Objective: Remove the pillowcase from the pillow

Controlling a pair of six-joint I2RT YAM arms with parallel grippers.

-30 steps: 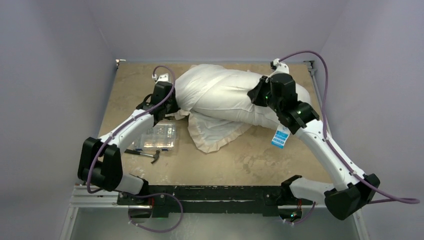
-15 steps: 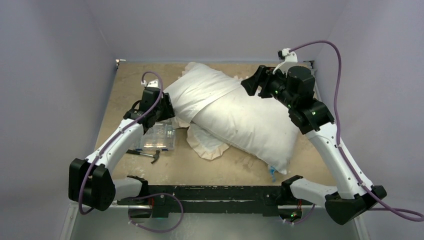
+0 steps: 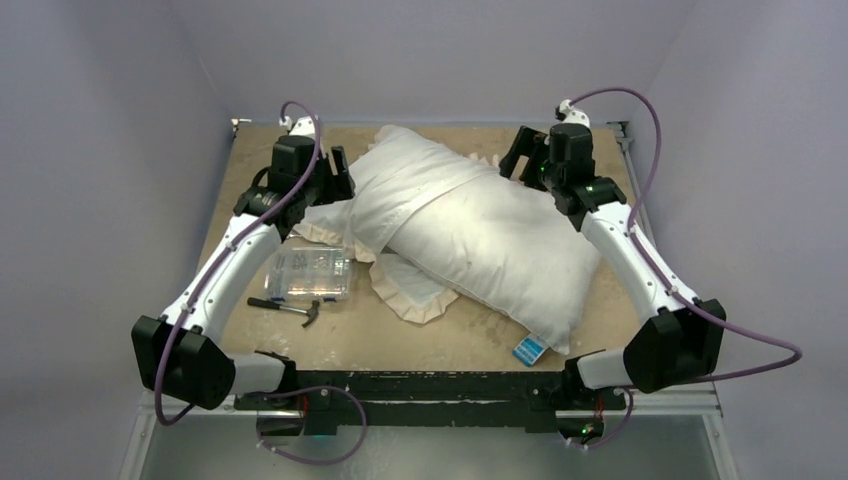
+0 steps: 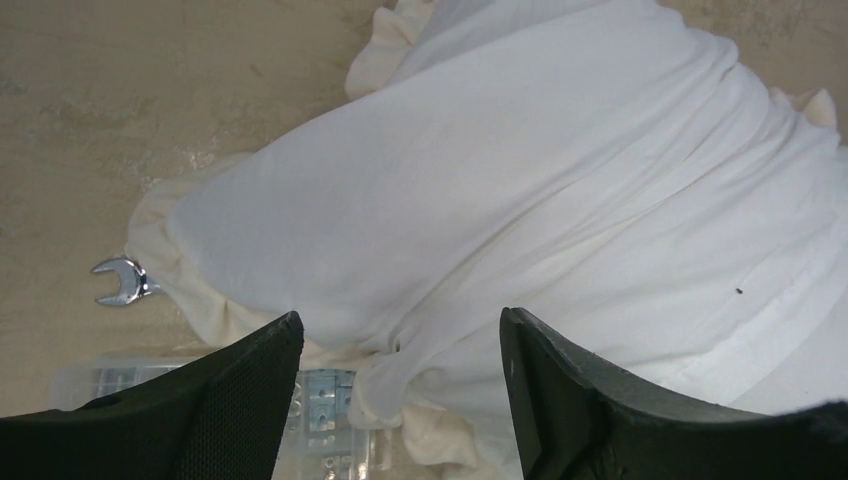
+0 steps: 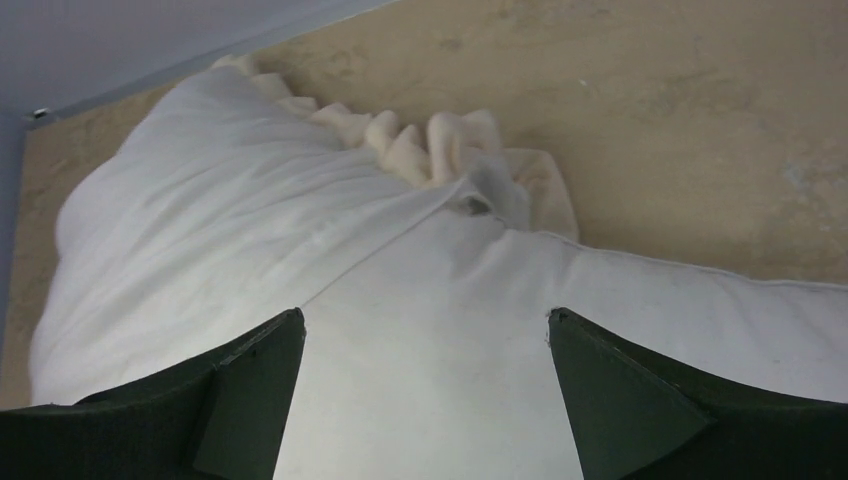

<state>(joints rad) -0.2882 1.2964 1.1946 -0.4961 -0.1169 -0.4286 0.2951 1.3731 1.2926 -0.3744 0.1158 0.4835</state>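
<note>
Pillowcase (image 3: 400, 185), limp white fabric cover with cream ruffled frill: lying toward the far left of the tan tabletop (image 3: 440, 335), with one end of the plump plain white pillow (image 3: 500, 250) still sheathed inside it. Task judged roughly half done: greater part of the pillow bare outside the cover, slanting toward the near right, blue-and-white tag (image 3: 528, 348) at its near corner. Left to do: sheathed end to be slid free, cover then parted from it altogether. Left gripper (image 4: 398, 318): fingers spread wide, nothing between them, poised over the cover's left flank. Right gripper (image 5: 425, 318): likewise wide apart and empty, poised above the line where cover meets pillow. Overhead view only: whole layout, tag, flap of frill (image 3: 410, 295) tucked under the pillow's near-left side, and small dark-handled hammer-like tool (image 3: 290, 308) beside the left arm. Overhead and left wrist views: clear plastic compartment box. Left wrist view only: silver open-ended spanner (image 4: 120, 281) peeping out beside the frill (not to be found from above, probably masked by the arm). Right wrist view only: cover's open hem running slantwise across the pillow, frill gathered in pleats at the far edge, small dark spot at the hem's corner (nature not discernible).
</note>
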